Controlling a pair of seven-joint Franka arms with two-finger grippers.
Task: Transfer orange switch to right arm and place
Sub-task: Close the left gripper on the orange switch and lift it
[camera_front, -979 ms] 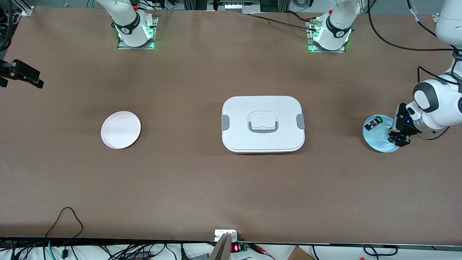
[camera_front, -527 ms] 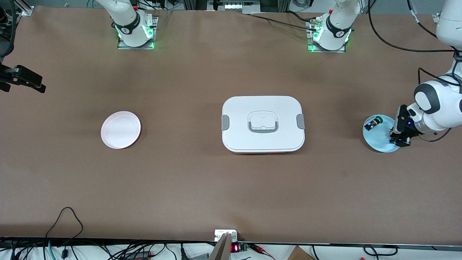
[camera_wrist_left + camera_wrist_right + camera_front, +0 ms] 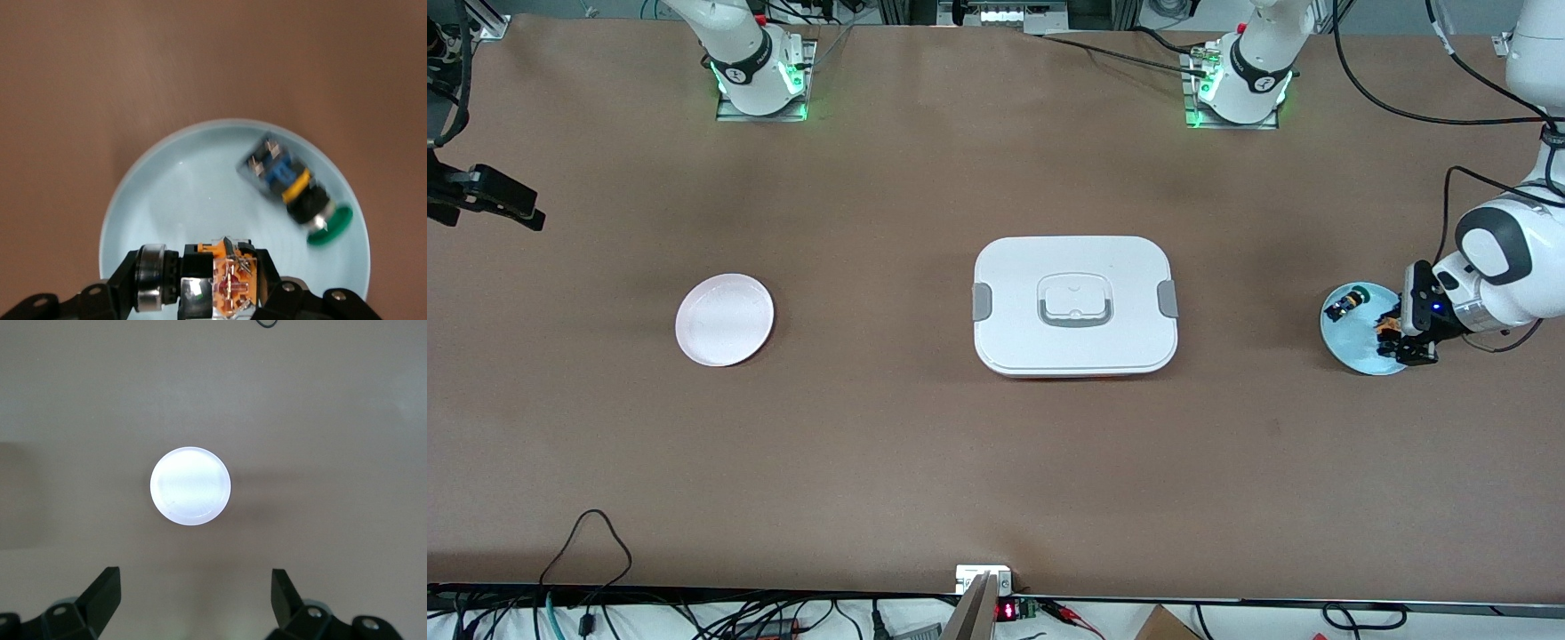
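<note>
The left gripper [image 3: 1398, 342] is down at the blue plate [image 3: 1352, 342], at the left arm's end of the table. Its fingers pinch the orange switch [image 3: 230, 283]. The switch lies on its side, its long way running across between the fingers [image 3: 150, 283], with its metal pins end showing. I cannot tell which way its cap points. The green switch [image 3: 293, 190] lies on the same plate, tilted, apart from the orange one. The right gripper [image 3: 193, 600] waits up in the air with its fingers spread wide, over the table near the white plate [image 3: 724, 319]. A white box [image 3: 1074, 305] sits in the middle.
</note>
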